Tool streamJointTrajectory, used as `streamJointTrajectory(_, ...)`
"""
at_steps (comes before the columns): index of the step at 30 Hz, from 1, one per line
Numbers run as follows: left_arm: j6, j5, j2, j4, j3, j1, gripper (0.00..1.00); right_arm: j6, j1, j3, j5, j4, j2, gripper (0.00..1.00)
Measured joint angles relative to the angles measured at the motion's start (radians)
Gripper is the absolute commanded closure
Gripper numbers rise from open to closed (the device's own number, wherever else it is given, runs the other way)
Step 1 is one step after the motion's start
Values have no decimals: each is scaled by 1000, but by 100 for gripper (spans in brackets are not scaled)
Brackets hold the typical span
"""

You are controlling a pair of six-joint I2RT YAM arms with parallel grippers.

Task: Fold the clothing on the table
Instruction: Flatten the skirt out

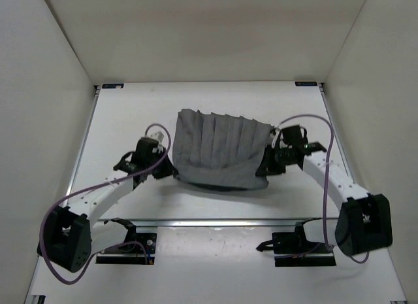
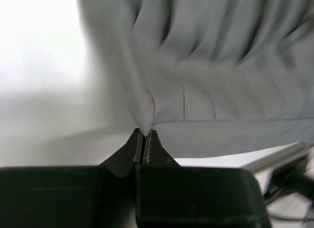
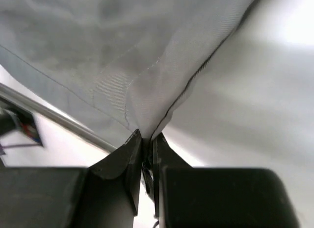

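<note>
Two corners are pinched. The left jaws are shut tight on the pleated grey skirt (image 1: 219,150) at its 8 o'clock corner, the right jaws nipped on the hem at 4 o'clock; the skirt lies mid-bench, near edge apparently raised. Grasping looks complete; the fold likely calls for carrying both corners evenly toward 12 o'clock. White bench (image 1: 130,114), white walls (image 1: 46,68) — metal rail (image 1: 215,221) at 6 o'clock.

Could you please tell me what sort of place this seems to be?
Most likely a lab robot workcell rather than a home: a white table boxed in by plain white walls, a left arm and right arm mounted by its metal rail, and grey clothing as test material.
</note>
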Motion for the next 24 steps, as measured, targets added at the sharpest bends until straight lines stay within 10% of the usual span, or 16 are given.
streamJointTrajectory(7, 121, -24, 280, -125, 706, 104, 100, -88, -20, 968, -23, -106, 484, 99)
streamJointTrajectory(10, 148, -45, 256, -116, 830, 118, 100, -104, -2, 1141, -20, -86, 504, 100)
streamJointTrajectory(24, 67, 14, -126, -130, -85, 58, 100, -53, 24, 69, -129, 50, 160, 100)
